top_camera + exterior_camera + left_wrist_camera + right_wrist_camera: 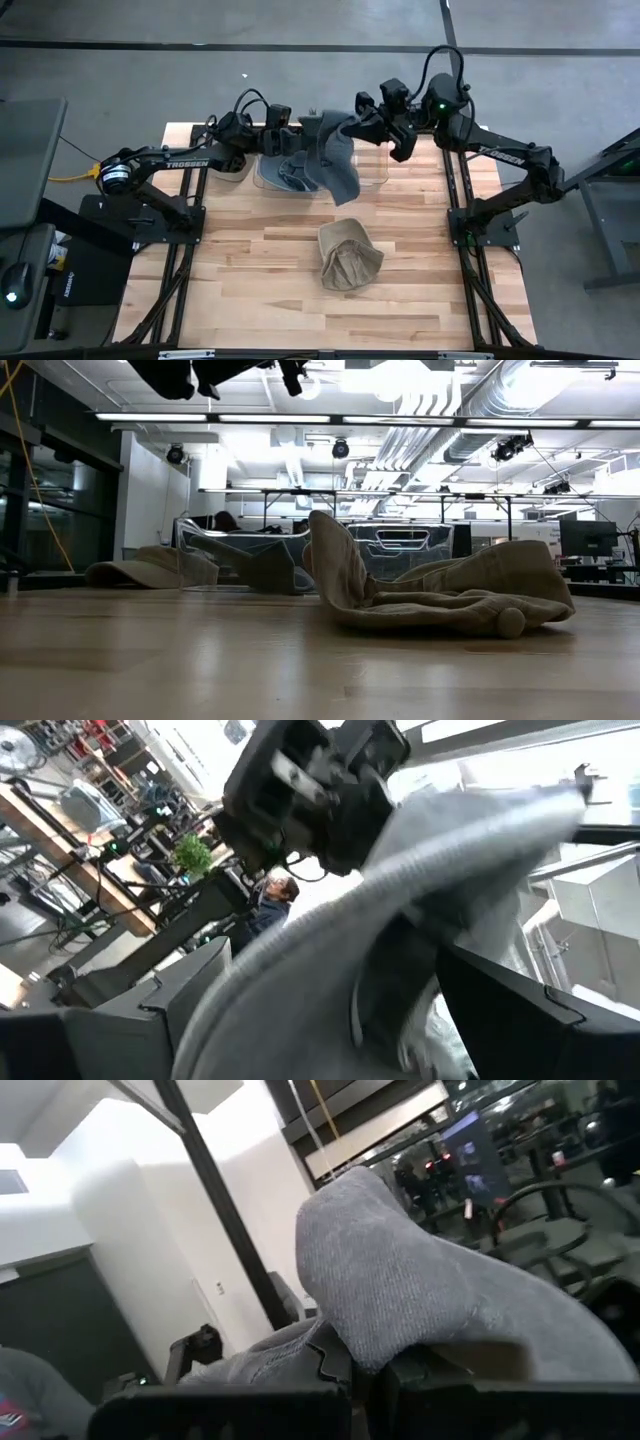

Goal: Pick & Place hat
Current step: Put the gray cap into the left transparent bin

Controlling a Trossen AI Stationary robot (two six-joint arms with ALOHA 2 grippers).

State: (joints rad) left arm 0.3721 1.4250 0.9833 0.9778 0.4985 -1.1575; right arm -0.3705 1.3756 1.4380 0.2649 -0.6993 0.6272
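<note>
Both arms reach in from the two sides of the table's [250, 300] far edge and meet over the clear bin [375, 172] that sits at the middle of that edge. The right gripper [362, 122] is raised above the bin with its fingers pinched on a grey hat [338, 158], which hangs from it in a loose fold, draping down over the bin's front wall toward the table's centre. In the right wrist view the grey fabric [420, 1290] bulges directly over the dark fingers. The left gripper [283, 140] is held at the bin's left end, just beside the hanging hat; in the left wrist view the fabric [330, 950] fills the frame in front of the right arm's gripper, and the left fingers are spread. A tan hat [348, 256] lies crumpled on the table nearer the front edge, well apart from the bin; in the low view it sits in the foreground. Another tan cap [150, 568] lies beside the bin's left end, under the left arm.
</note>
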